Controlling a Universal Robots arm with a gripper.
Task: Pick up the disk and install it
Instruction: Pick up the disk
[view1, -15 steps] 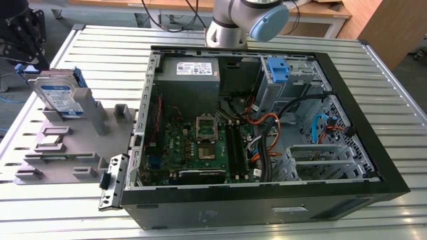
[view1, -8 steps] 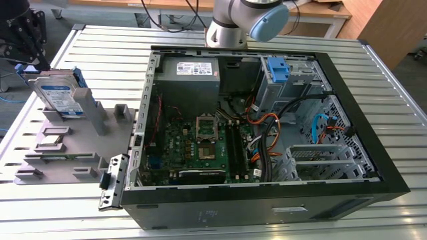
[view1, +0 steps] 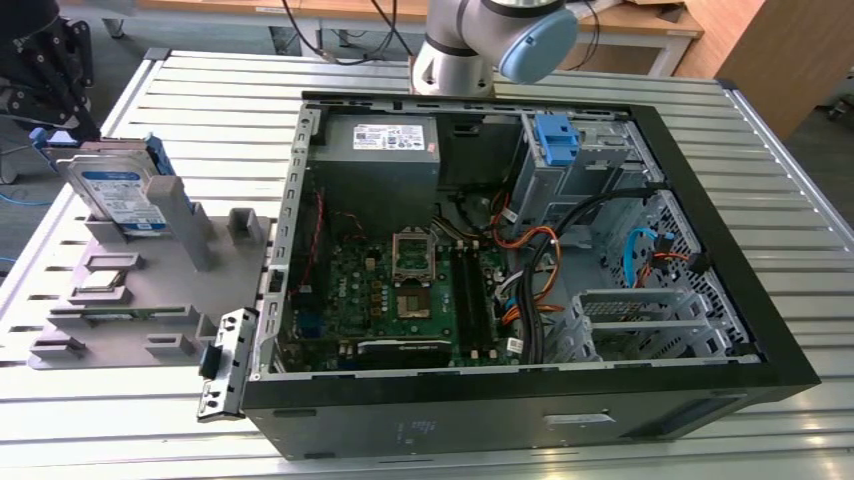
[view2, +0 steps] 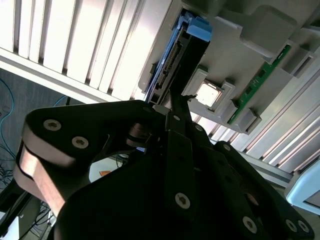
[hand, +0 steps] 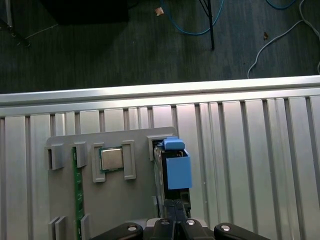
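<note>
At the exterior view's left, the disk (view1: 118, 190) stands on edge in a grey holder (view1: 134, 295) on the surface (view1: 200, 90), not yet installed. In the first wrist view the end effector (hand: 172, 214) hovers just beside it, drawn narrow and empty. This looks like the pickup stage, and a grasp would need it spread across the disk. At the right, the case (view1: 767, 330) lies open.

Ribbed aluminium tabletop (view1: 214, 110), dark carpeted floor (hand: 125, 50), blue cables (hand: 192, 34) trailing, wooden panel (view1: 767, 60) behind
</note>
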